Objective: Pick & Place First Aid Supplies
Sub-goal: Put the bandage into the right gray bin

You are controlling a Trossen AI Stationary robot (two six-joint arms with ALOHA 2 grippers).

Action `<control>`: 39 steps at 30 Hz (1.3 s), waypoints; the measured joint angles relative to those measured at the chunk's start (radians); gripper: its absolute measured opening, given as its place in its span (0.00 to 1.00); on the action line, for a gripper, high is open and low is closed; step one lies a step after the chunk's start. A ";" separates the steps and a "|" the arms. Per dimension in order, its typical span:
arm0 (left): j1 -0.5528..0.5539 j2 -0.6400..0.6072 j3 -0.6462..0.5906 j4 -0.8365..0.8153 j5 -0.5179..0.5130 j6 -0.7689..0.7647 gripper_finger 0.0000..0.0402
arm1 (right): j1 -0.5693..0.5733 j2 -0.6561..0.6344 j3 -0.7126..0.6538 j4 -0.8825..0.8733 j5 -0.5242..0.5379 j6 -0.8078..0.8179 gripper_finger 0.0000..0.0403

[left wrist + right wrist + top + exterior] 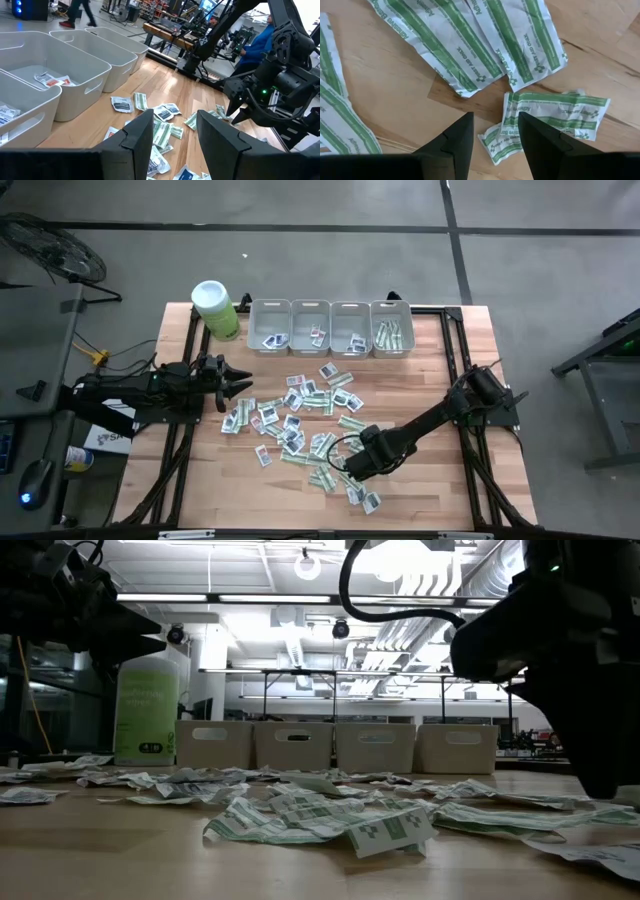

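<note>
Green-and-white strips (470,45) read "FIRST AID ONLY", seemingly; right claw (495,131) open above.

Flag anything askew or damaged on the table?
One green-and-white packet below the right claw is crumpled and folded over, unlike the flat strips beside it. The remaining packets lie scattered and overlapping mid-table. The four bins stand straight, the canister upright.
</note>
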 joint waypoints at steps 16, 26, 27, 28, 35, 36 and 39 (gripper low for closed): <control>0.000 0.000 0.000 0.000 0.000 0.000 0.37 | 0.016 0.025 0.000 0.002 -0.011 0.013 0.37; 0.000 0.000 0.000 0.000 0.000 0.000 0.37 | 0.017 0.037 0.003 -0.001 0.008 0.003 0.36; 0.000 0.000 0.000 0.000 0.000 0.000 0.37 | 0.016 0.037 0.003 -0.002 0.008 0.002 0.35; 0.000 0.000 0.000 0.000 0.000 0.000 0.37 | 0.016 0.037 0.003 -0.002 0.010 0.002 0.33; 0.000 0.000 0.000 0.000 0.000 0.000 0.37 | 0.017 0.037 0.002 0.002 0.028 -0.018 0.16; 0.000 0.000 0.000 0.000 0.000 0.000 0.37 | 0.017 0.036 0.002 0.002 0.030 -0.020 0.13; 0.000 0.000 0.000 0.000 0.000 0.000 0.37 | 0.015 0.028 -0.001 -0.017 0.045 -0.043 0.04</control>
